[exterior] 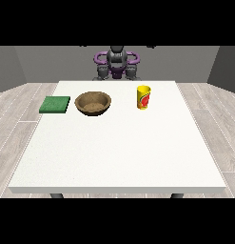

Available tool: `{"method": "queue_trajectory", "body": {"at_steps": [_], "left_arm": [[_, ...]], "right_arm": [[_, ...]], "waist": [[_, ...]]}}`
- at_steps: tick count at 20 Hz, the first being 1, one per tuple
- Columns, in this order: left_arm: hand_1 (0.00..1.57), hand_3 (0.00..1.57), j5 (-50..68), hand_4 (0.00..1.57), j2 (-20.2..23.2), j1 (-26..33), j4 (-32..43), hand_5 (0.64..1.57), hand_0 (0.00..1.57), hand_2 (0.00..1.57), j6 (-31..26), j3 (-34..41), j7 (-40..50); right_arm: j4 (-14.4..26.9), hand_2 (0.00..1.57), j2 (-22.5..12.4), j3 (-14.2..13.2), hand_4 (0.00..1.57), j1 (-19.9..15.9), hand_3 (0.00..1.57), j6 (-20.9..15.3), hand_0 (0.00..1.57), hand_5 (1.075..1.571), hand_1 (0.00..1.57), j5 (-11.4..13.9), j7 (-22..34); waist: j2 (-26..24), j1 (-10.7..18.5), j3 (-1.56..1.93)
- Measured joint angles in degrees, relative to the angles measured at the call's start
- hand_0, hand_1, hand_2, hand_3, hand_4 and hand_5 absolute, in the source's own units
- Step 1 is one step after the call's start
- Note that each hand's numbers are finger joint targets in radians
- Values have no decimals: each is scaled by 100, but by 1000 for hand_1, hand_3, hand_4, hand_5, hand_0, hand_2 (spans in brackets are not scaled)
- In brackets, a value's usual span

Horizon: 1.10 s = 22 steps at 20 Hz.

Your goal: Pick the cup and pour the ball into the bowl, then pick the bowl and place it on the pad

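Nothing grabbed yet: yellow plastic cup [143, 97] sitting upright centre-right, brown wooden bowl [93, 103] waiting beside it, green square pad [55, 104] left on white desk [119, 152]. Hands tucked by robot's torso up top, fingers can't tell.

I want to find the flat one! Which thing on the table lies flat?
The green pad, at the view's left. The bowl and yellow cup stand taller.

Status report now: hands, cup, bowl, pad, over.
Hands back at the robot's body, holding nothing. Cup upright at view's right, bowl centre, pad left of it. Nothing between them.
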Motion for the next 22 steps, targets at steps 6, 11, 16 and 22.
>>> {"method": "queue_trajectory", "body": {"at_steps": [6, 11, 16, 22], "left_arm": [[0, 0, -206, 593, 23, -590, -76, 1550, 0, 0, 134, 18, -236], [0, 0, -347, 570, 85, -967, 405, 1520, 0, 0, 77, 184, -1213], [0, 0, -448, 481, 205, -1105, 1023, 1483, 0, 0, -41, 403, -2347], [0, 0, -450, 41, 266, -1153, 2224, 1457, 0, 0, -248, 633, -3611]], "right_arm": [[-387, 0, -11, -87, 721, -191, 0, 27, 0, 1546, 0, -48, -232], [-143, 0, 147, -19, 702, -445, 0, 70, 0, 1545, 0, 78, -1028], [211, 0, 53, -305, 685, -713, 0, 304, 0, 1548, 0, -112, -1748], [456, 0, -218, -687, 671, -932, 0, 605, 0, 1560, 0, -437, -2059]], "waist": [[937, -72, -1], [1959, -148, -3], [2786, -188, -1], [3171, -315, -3]]}}
